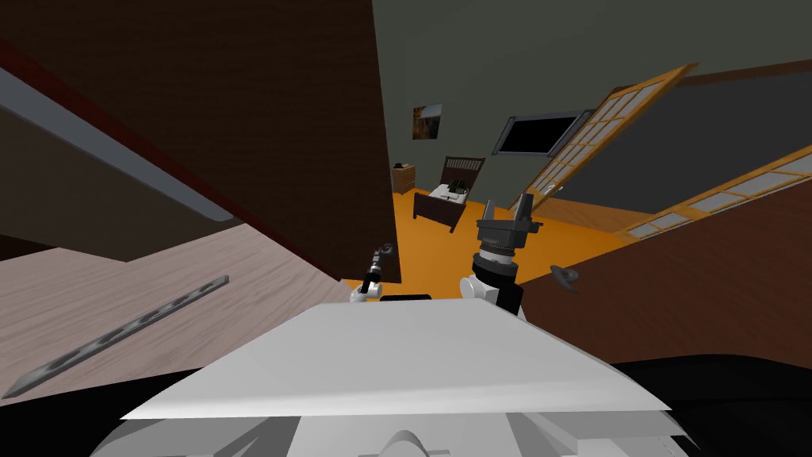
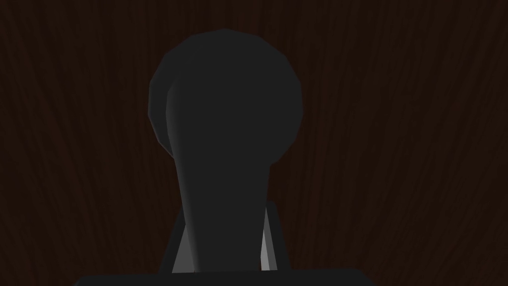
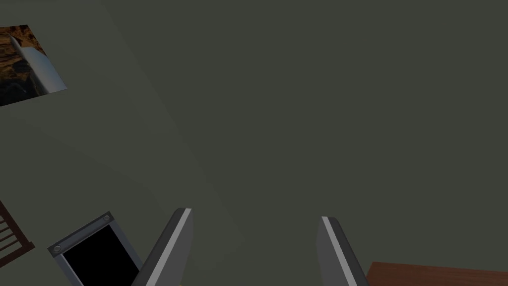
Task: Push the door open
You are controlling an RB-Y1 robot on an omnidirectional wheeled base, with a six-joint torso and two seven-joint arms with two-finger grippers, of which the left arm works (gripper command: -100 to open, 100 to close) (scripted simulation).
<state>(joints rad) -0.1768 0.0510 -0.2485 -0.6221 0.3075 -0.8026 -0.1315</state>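
The left gripper point(image 2: 224, 218) squeezes the dark grey lever handle point(image 2: 225, 99)
The handle sits on the dark brown wooden door point(image 1: 301, 103), at 11 o'clock from me. The right gripper point(image 1: 507, 206) is up at 1 o'clock, with its two fingers spread apart.

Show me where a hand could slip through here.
Free: the orange floor strip between the dark door and the brown panel. The open right pincer hangs there. Crowded: left pincer shut on the door handle.
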